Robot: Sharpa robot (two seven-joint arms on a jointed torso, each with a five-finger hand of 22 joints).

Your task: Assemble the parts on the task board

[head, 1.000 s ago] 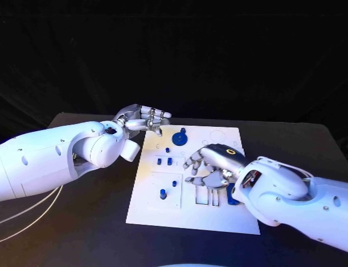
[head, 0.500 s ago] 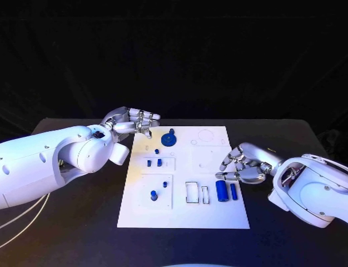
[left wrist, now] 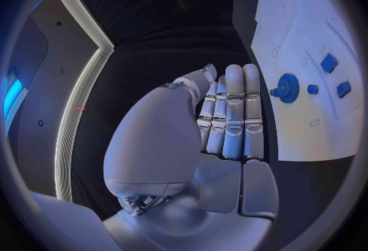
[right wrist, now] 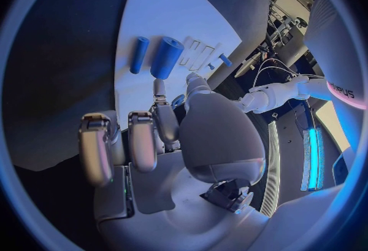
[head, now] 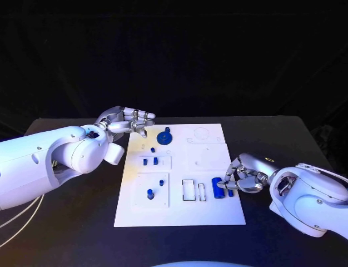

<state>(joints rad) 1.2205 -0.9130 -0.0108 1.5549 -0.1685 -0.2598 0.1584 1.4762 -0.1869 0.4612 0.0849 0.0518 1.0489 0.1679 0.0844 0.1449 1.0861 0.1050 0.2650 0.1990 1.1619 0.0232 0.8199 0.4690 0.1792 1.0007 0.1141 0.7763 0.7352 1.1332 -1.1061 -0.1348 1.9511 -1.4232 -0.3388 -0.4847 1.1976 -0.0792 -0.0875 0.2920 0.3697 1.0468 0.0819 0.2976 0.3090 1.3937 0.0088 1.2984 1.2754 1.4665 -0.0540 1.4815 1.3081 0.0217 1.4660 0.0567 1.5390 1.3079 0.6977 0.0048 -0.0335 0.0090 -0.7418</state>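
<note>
The right robot hand [head: 244, 177] sits at the right edge of the task board [head: 210, 214], fingers curled downward toward two loose blue pegs, a thick peg [head: 217, 186] and a thin peg [head: 231, 189], lying side by side on the board. The wrist view shows both pegs lying free just beyond the fingertips [right wrist: 159, 88]; I judge the hand clenched loosely and holding nothing. The left robot hand [head: 128, 123] hovers at the board's far left corner, fingers straight and pressed together, grasping nothing, near the blue gear [head: 165, 137] seated on the board. Further blue parts stand in the left-hand recesses [head: 149, 162], and a pair of narrow rectangular slots [head: 195, 189] sits open just beside the pegs. The board lies flat on the black worktop [head: 78, 222]. Risks: the pegs are round and close together, so a closing finger could roll one away or off the board's edge, or catch both at once. A downward press near the edge may also shift the unfixed board.
</note>
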